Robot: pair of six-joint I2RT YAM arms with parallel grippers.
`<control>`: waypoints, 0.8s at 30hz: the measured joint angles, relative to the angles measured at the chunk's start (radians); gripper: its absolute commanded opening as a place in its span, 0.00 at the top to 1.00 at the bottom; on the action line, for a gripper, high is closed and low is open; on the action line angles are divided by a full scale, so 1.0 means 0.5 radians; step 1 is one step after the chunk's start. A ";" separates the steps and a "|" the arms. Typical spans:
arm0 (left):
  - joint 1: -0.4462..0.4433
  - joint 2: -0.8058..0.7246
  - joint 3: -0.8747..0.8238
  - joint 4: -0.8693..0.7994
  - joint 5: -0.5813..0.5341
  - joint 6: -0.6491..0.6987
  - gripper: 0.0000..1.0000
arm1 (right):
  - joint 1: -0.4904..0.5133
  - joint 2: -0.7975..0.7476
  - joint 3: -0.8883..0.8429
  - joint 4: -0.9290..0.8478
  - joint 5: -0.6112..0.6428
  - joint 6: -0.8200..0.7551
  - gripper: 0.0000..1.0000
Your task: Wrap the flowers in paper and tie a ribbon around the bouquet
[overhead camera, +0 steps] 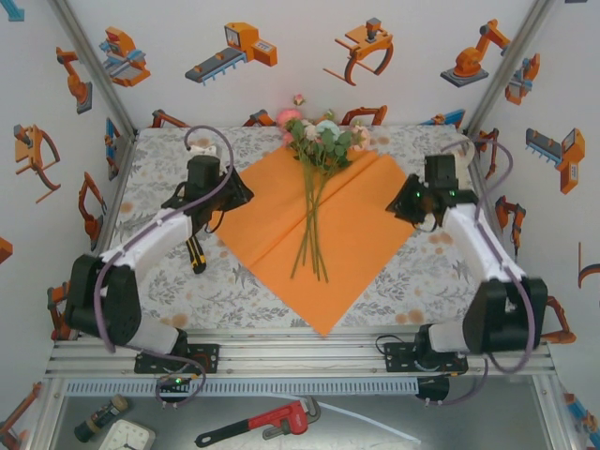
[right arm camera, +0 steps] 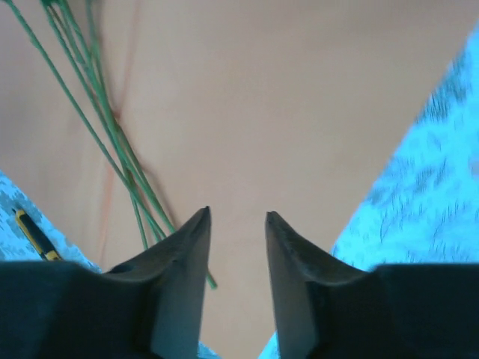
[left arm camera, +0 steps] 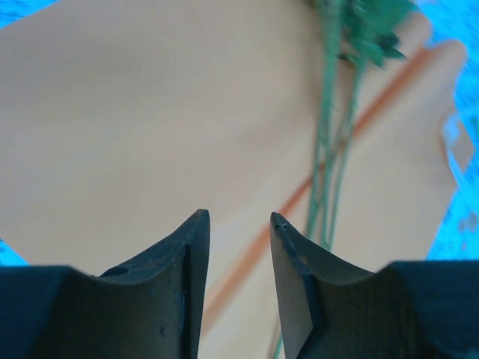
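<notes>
Flowers [overhead camera: 317,150] on paper [overhead camera: 366,234] | left tool [left arm camera: 239,215] spread, angled down | right tool [right arm camera: 236,213] spread, angled down

paper [overhead camera: 274,223] matt orange, smooth w/ crease; tablecloth [overhead camera: 405,281] printed cloth.

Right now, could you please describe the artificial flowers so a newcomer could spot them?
Find the bright-orange paper sheet, set as a diamond. Along its centre lies the bunch of pink, white and pale-green flowers, blooms at the far corner. Only it has thin green stems.
</notes>
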 measured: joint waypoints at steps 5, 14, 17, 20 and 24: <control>-0.143 -0.359 -0.359 -0.024 0.027 -0.123 0.52 | 0.201 -0.465 -0.561 -0.098 0.032 0.278 0.49; -0.317 -0.716 -0.813 -0.340 -0.150 -0.756 0.37 | 0.543 -0.605 -0.991 0.095 0.092 0.687 0.48; -0.386 -0.733 -0.872 -0.350 -0.198 -0.922 0.33 | 0.545 -0.568 -1.105 0.288 0.131 0.731 0.48; -0.455 -0.715 -0.935 -0.362 -0.237 -1.062 0.30 | 0.546 -0.507 -1.172 0.472 0.159 0.774 0.50; -0.507 -0.630 -0.959 -0.354 -0.272 -1.209 0.28 | 0.549 -0.431 -1.226 0.766 0.179 0.809 0.56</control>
